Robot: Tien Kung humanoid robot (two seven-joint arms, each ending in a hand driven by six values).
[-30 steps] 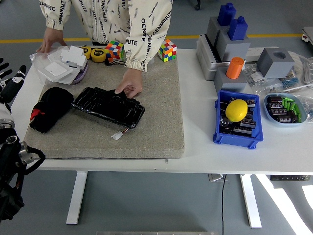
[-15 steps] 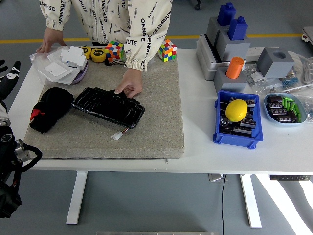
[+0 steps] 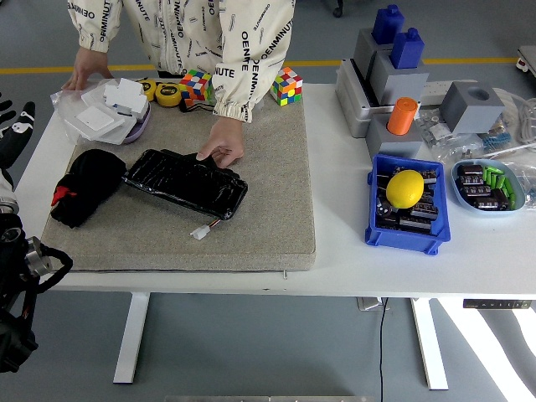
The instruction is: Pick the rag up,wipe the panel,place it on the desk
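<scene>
- Left hand (image 3: 14, 126) is sitting at the far left edge, off the table's left side, fingers extended and spread, holding nothing. Its arm (image 3: 21, 285) is raised at the lower left, above table level.
- Person's hand (image 3: 84, 67) is resting on a clear bag of white boxes (image 3: 105, 109) at the table's far left corner.
- Rag (image 3: 85, 186) is lying on the left part of the grey mat (image 3: 268, 209), near its left edge: black, crumpled into a soft lump, with a small red tag showing at its lower left. It's just beside the panel's left end; can't tell if they're touching.
- Panel (image 3: 186, 182) is lying flat on the mat, right of the rag: black, glossy, elongated, angled down to the right, with a thin wire and white plug (image 3: 201, 232) trailing off its lower right.
- Person's other hand (image 3: 221, 144) is pressing on the panel's far edge, fingertips on it.
- Two colour cubes (image 3: 286, 86) are sitting at the mat's far edge, by yellow tape rolls (image 3: 170, 93).
- Blue bin (image 3: 407, 205) with a yellow ball (image 3: 404, 188) is standing right of the mat, grey and blue blocks (image 3: 394, 59) behind it.
- Right hand isn't showing.
</scene>
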